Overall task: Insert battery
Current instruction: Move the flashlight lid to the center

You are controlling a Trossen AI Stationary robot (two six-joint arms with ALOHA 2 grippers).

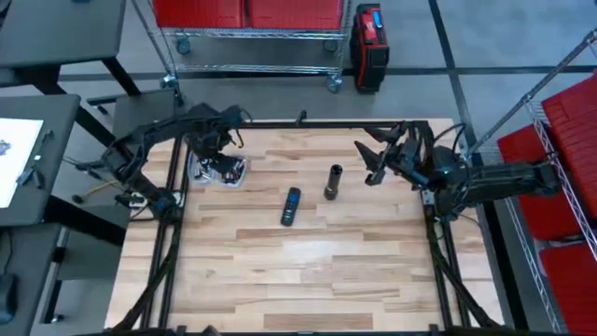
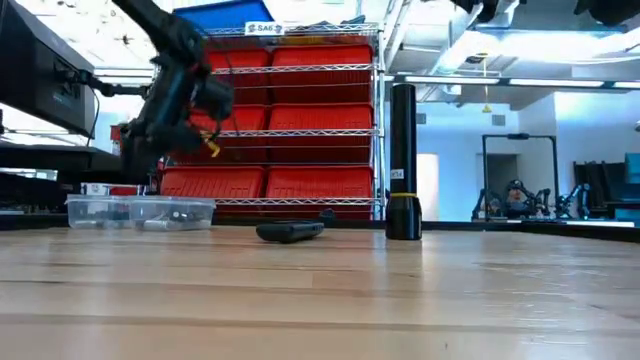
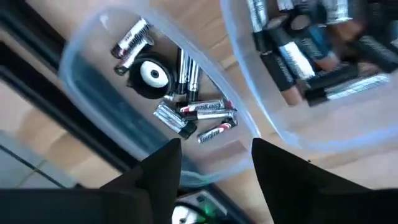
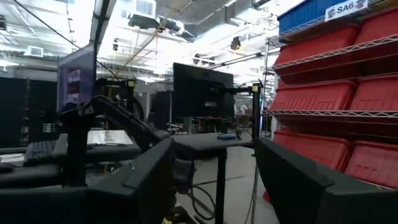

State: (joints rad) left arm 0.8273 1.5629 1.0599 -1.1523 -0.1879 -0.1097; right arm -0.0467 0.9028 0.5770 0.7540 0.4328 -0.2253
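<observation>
Picking stage: left pincer (image 3: 214, 165) open above battery tub (image 3: 93, 87); next, closing on one battery (image 3: 208, 110); right pincer (image 4: 214, 180) open, waiting aloft.

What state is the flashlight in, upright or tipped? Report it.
Upright. The flashlight stands on end on the table in the low view; from above it shows as a short cylinder, beside the flat-lying remote.

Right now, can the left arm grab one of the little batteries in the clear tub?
Probably yes. The left gripper hangs open right over the clear tub, which has no lid, and the small batteries lie loose inside with nothing covering them.
</observation>
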